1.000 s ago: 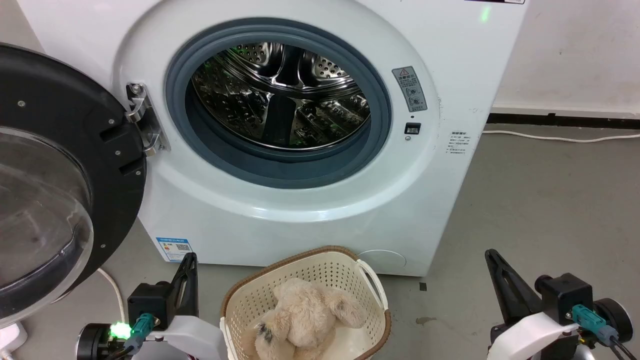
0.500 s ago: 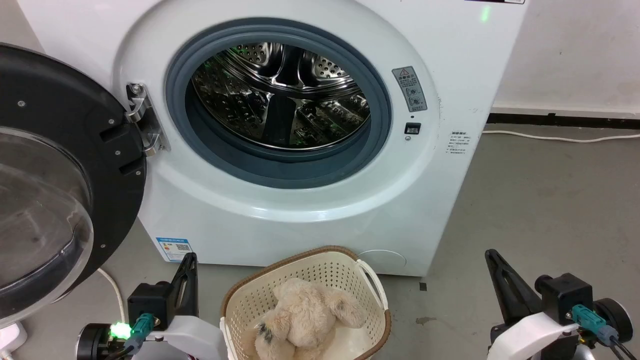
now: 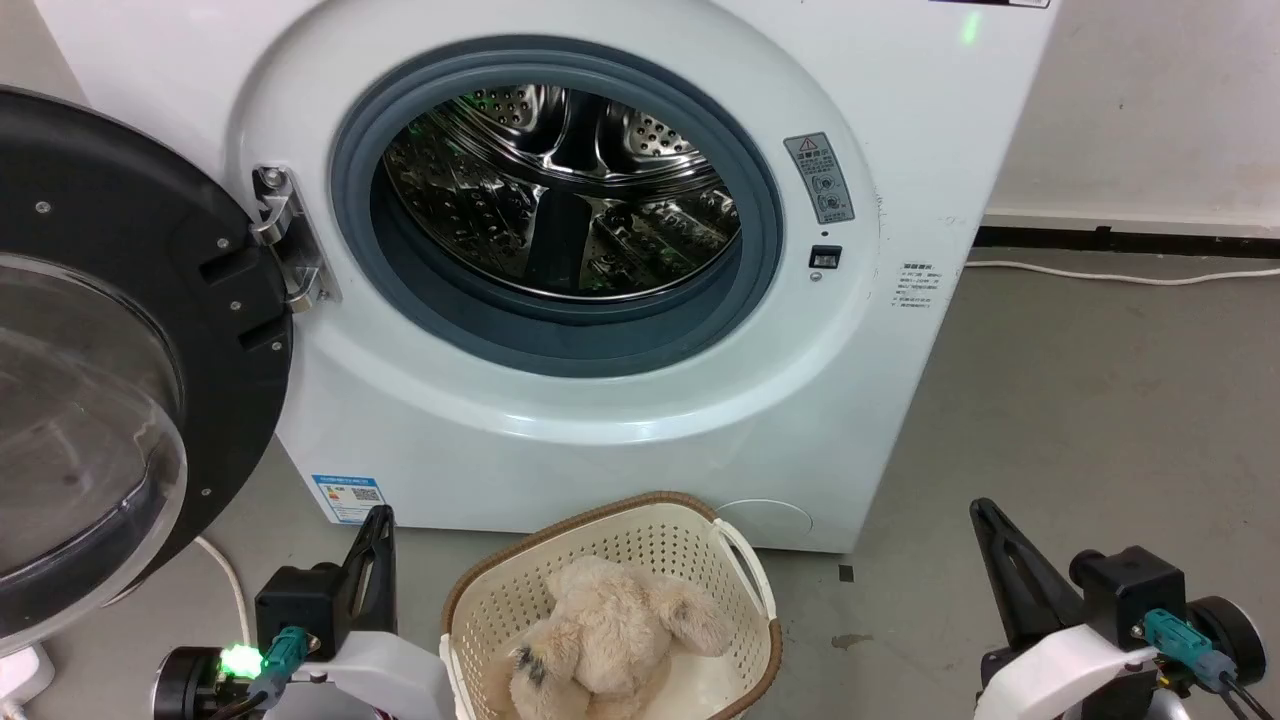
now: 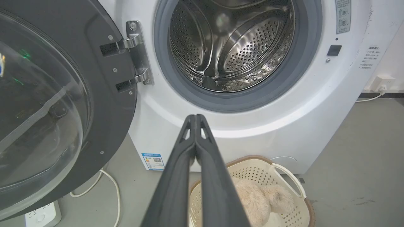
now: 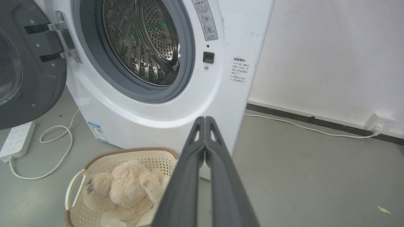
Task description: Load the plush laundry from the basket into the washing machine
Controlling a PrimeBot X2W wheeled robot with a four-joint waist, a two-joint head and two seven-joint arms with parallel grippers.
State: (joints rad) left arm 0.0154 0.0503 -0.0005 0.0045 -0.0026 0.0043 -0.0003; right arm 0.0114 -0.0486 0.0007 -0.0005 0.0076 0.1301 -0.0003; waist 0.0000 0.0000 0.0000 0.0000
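The washer stands on the grey floor with its door swung wide to the left and its steel drum bare. The basket sits on the floor close before the washer's base, below the opening; whether it touches the base I cannot tell. The plush lies slumped inside the basket.

The right wrist view adds a white power strip and a looped cable on the floor left of the washer, and a wall socket at the right wall's foot. The head view shows a green light on the left arm.

In the head view the bottom edge cuts off the basket's near side and the plush's lower part. In the left wrist view the arm's own fingers cover the basket's left side and part of the plush. The plush's face is hard to make out in any view.

Its long axis runs across the basket, roughly from the near left to the right wall. A dark-marked paw is at the left end and a floppy limb reaches toward the right handle.

The left gripper and the right gripper hang either side of the basket, each with fingers pressed together and holding nothing.
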